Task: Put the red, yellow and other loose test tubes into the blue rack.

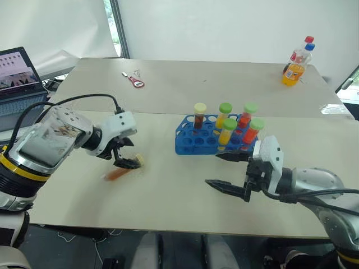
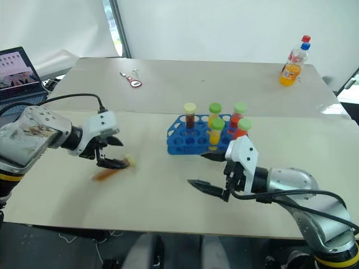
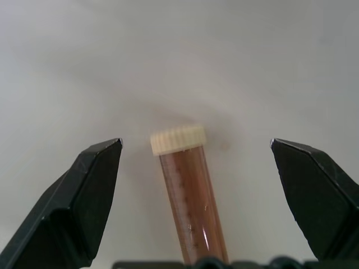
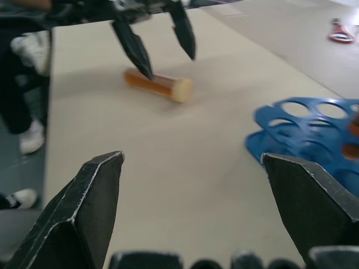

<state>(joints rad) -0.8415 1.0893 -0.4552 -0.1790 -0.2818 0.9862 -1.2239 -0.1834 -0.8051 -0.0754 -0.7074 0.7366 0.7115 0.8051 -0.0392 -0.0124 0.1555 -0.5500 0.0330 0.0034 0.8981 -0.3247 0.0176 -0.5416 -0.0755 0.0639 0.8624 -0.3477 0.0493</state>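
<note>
One loose tube is lying on the table point(image 1: 168, 202), well left of the blue rack point(image 1: 193, 143).

The left gripper point(image 1: 124, 162) is hovering spread over the brownish-orange tube point(image 3: 188, 196); it should straddle the barrel squarely before closing. The right gripper point(image 1: 230, 171) is gaping empty beside the rack. The left wrist view is showing the pale yellow cap point(image 3: 178, 138) centred between the fingers.

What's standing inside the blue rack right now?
The blue rack holds five capped tubes: one dark brown with a pale yellow cap, two yellow and two red-orange with green caps. Their lower parts show through the openings below the top plate.
</note>
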